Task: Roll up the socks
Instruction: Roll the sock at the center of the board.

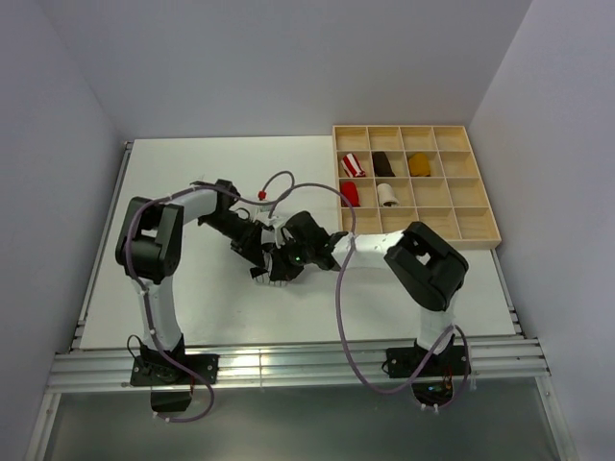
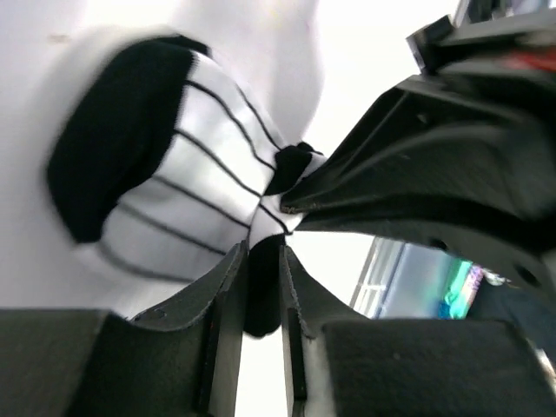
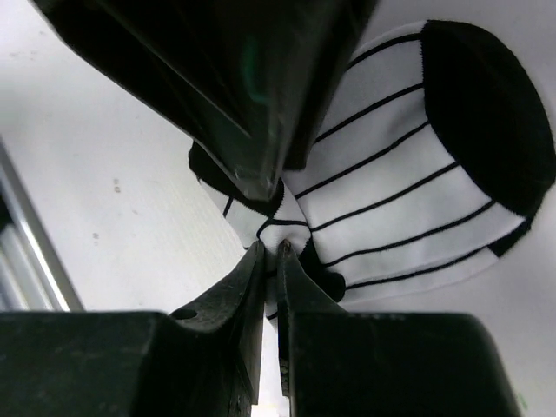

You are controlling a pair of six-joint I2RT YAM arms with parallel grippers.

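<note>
Tray (image 1: 476,223) holding five bundles (image 1: 383,164), striped sock (image 2: 191,174) outside

Item 1: white fabric sock with thin black stripes and a black toe (image 2: 174,174). Bunched and crumpled, not flat. Black toe at the left of the left wrist view and the upper right of the right wrist view; gathered narrow end near frame centre in both.

Item 2: cream fabric sock with a brown end (image 1: 387,195). Rolled into a short bundle, right of centre in the upper half of the top view.
</note>
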